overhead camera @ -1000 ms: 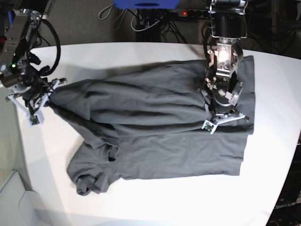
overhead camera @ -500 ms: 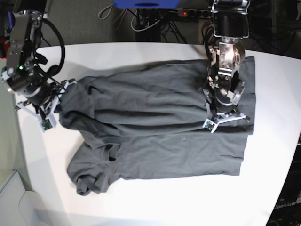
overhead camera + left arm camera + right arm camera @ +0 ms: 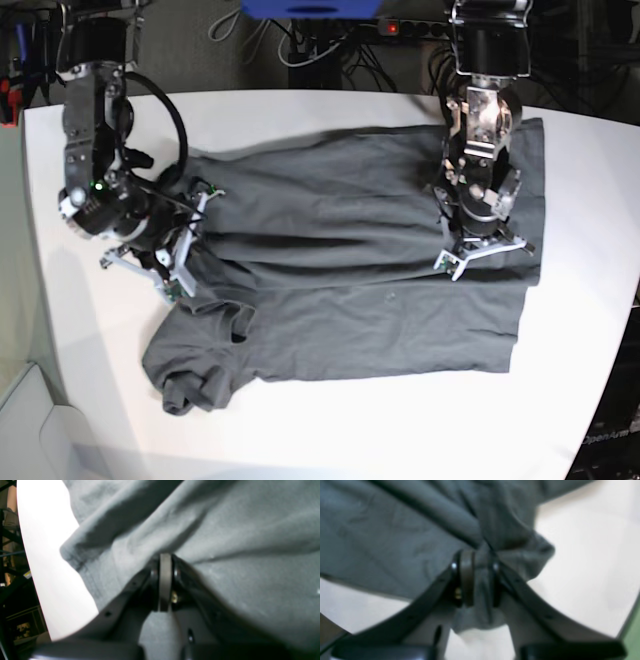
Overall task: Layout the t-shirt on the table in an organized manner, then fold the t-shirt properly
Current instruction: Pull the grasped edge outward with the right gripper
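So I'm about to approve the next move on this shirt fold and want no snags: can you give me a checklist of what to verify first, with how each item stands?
1. Left gripper shut on the t-shirt: ok, pads pinched into the cloth.
2. Right gripper hold on the t-shirt: not ok, jaws parted with cloth loose between them.
3. Shirt fully on the table: ok, white surface shows all round it.
4. Shirt laid flat: not ok, the sleeve near the front edge is bunched and long creases cross the body.
5. Fold edges aligned: cannot tell; the arms cover both ends of the fold.
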